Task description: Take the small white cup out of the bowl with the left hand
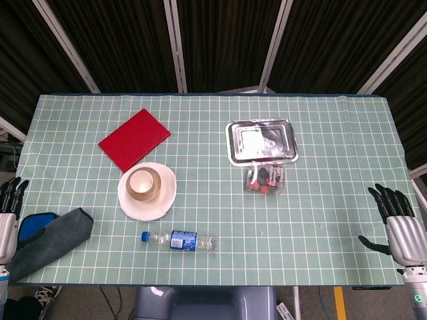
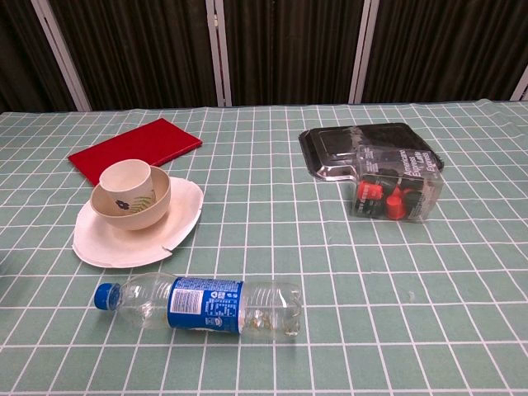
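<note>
A small white cup (image 1: 141, 179) (image 2: 125, 177) stands upright inside a tan bowl (image 1: 145, 193) (image 2: 150, 210), and the bowl sits on a white plate (image 1: 167, 200) (image 2: 177, 227) at the table's left centre. My left hand (image 1: 8, 213) hangs at the far left edge of the head view, fingers spread, holding nothing, well away from the bowl. At the far right edge is my right hand (image 1: 400, 227), fingers apart and empty. Neither hand shows in the chest view.
A red book (image 1: 134, 139) (image 2: 136, 147) lies behind the plate. In front of it, a clear water bottle (image 1: 179, 241) (image 2: 202, 304) lies on its side. A grey cloth (image 1: 53, 239) is near my left hand. A metal tray (image 1: 261, 141) and clear box (image 1: 266, 180) (image 2: 396, 186) sit right of centre.
</note>
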Robot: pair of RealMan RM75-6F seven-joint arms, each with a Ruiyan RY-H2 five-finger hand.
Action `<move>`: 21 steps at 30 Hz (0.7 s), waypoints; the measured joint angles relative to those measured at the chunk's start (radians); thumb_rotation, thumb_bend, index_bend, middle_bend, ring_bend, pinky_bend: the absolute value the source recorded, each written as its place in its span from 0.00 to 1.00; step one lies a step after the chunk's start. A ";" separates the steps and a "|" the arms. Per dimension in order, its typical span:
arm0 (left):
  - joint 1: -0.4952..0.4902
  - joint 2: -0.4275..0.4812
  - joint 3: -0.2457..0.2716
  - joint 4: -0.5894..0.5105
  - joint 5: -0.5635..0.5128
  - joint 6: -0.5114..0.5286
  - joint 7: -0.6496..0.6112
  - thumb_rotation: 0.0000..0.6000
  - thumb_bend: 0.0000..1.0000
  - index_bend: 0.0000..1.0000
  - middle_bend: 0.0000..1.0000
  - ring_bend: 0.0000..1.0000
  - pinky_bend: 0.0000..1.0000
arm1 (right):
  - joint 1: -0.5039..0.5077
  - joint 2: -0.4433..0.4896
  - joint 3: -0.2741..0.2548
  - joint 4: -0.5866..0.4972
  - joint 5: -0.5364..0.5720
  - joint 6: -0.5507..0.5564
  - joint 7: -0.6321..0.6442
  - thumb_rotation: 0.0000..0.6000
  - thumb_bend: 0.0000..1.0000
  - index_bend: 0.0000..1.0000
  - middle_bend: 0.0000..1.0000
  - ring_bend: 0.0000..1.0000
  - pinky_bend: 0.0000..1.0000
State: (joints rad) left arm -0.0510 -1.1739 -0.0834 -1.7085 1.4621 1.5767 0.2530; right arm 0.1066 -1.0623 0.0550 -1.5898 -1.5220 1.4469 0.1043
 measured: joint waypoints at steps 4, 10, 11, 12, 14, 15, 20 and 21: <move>0.000 -0.001 0.000 0.000 0.000 0.000 0.003 1.00 0.01 0.00 0.00 0.00 0.00 | -0.001 0.000 0.001 0.001 0.000 0.003 0.002 1.00 0.03 0.04 0.00 0.00 0.00; -0.003 -0.005 0.003 0.005 -0.001 -0.009 0.004 1.00 0.01 0.00 0.00 0.00 0.00 | -0.003 0.004 0.001 -0.005 -0.005 0.009 0.007 1.00 0.03 0.04 0.00 0.00 0.00; -0.004 -0.006 0.003 0.006 -0.001 -0.011 0.004 1.00 0.01 0.00 0.00 0.00 0.00 | -0.003 0.005 0.001 -0.006 -0.005 0.009 0.008 1.00 0.03 0.04 0.00 0.00 0.00; -0.006 -0.007 0.002 0.007 -0.001 -0.012 0.004 1.00 0.01 0.00 0.00 0.00 0.00 | -0.003 0.005 0.001 -0.006 -0.005 0.009 0.009 1.00 0.03 0.04 0.00 0.00 0.00; -0.014 -0.013 -0.001 0.011 0.004 -0.016 0.005 1.00 0.01 0.02 0.00 0.00 0.00 | -0.004 0.007 0.002 -0.007 0.000 0.008 0.010 1.00 0.03 0.04 0.00 0.00 0.00; -0.017 -0.017 -0.001 0.014 0.007 -0.019 0.006 1.00 0.01 0.04 0.00 0.00 0.00 | -0.004 0.008 0.002 -0.007 0.003 0.007 0.011 1.00 0.03 0.04 0.00 0.00 0.00; -0.059 -0.048 -0.015 0.024 0.005 -0.067 0.030 1.00 0.01 0.26 0.00 0.00 0.00 | -0.005 0.014 0.007 -0.010 0.008 0.008 0.030 1.00 0.04 0.04 0.00 0.00 0.00; -0.069 -0.056 -0.019 0.027 0.002 -0.078 0.036 1.00 0.02 0.28 0.00 0.00 0.00 | -0.005 0.015 0.007 -0.010 0.007 0.007 0.032 1.00 0.03 0.04 0.00 0.00 0.00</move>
State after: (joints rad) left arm -0.1200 -1.2296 -0.1025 -1.6818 1.4643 1.4990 0.2886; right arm 0.1020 -1.0473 0.0615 -1.5999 -1.5154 1.4543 0.1358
